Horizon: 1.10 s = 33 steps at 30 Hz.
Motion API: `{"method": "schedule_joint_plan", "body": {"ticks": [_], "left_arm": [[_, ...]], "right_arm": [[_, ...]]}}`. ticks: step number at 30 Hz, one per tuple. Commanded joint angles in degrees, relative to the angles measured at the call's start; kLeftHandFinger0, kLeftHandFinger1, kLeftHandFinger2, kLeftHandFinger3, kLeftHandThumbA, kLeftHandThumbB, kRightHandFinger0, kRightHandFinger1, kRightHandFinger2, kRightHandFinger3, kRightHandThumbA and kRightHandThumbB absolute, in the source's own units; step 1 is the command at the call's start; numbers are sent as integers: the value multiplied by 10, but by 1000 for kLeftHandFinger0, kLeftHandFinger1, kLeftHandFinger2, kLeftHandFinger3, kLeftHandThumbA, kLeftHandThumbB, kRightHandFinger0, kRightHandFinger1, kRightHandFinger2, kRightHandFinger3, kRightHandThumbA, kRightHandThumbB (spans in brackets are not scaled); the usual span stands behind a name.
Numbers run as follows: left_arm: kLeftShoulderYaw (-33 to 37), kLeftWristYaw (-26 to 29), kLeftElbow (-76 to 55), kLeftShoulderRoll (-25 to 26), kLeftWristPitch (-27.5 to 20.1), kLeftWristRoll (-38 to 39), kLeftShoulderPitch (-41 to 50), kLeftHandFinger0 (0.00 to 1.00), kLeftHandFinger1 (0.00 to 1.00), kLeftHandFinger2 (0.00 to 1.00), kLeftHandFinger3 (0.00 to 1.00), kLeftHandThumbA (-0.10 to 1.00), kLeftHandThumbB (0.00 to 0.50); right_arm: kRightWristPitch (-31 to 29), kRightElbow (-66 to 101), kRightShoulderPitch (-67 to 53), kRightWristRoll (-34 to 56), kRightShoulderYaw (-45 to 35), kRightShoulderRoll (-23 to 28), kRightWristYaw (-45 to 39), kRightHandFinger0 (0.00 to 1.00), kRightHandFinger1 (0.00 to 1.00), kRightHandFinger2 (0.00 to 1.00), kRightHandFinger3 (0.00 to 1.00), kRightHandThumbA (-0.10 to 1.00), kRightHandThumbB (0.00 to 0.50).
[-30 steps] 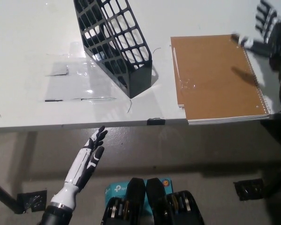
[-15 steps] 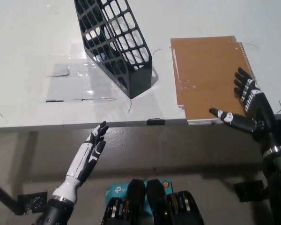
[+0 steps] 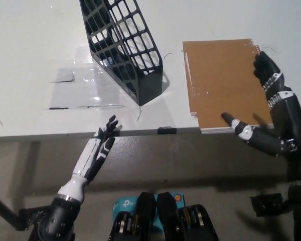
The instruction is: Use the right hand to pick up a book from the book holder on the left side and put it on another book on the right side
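Right hand (image 3: 273, 118) open beside book (image 3: 226, 83)

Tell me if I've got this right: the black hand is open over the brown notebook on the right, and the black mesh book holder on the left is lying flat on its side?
Not quite. The head view shows the book holder standing upright on the table, not lying on its side. The rest holds: the black right hand is open over the brown notebook on the right.
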State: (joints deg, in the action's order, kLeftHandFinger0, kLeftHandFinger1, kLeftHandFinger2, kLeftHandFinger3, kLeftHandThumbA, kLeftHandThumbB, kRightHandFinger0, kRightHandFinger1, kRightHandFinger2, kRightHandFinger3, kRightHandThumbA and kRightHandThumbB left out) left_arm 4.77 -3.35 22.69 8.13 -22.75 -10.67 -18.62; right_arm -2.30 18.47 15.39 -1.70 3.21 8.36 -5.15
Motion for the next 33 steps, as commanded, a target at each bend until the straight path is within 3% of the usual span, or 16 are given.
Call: {"method": "schedule_joint_plan", "body": {"ticks": [1, 4, 8, 13, 19, 26, 33], "left_arm": [[-6, -1, -35, 16, -9, 4, -26, 1000, 1000, 1000, 1000, 1000, 246], [0, -3, -36, 13, -14, 3, -2, 1000, 1000, 1000, 1000, 1000, 259], [5, -7, -47, 13, -13, 2, 30, 1000, 1000, 1000, 1000, 1000, 273], [17, -12, -71, 8, -12, 2, 98, 1000, 1000, 1000, 1000, 1000, 279], [30, -17, -82, 4, -6, 3, 150, 1000, 1000, 1000, 1000, 1000, 301], [35, -14, -73, 7, -17, -3, 165, 1000, 1000, 1000, 1000, 1000, 278], [34, -12, -70, 5, -17, -3, 164, 1000, 1000, 1000, 1000, 1000, 291]], "right_arm": [[-116, -73, 10, -139, 29, 6, 37, 1000, 1000, 1000, 1000, 847, 142], [-143, -224, 4, -169, 43, 12, 75, 1000, 1000, 1000, 1000, 825, 148], [-151, -276, -16, -170, 54, 18, 75, 1000, 1000, 1000, 1000, 791, 151], [-149, -277, -79, -185, 73, 15, 75, 1000, 1000, 1000, 1000, 825, 188], [-157, -283, -133, -190, 85, 13, 76, 1000, 1000, 1000, 1000, 765, 171], [-173, -299, -147, -191, 84, 9, 82, 1000, 1000, 1000, 1000, 758, 170], [-176, -305, -142, -188, 82, 10, 78, 1000, 1000, 1000, 1000, 740, 163]]}}
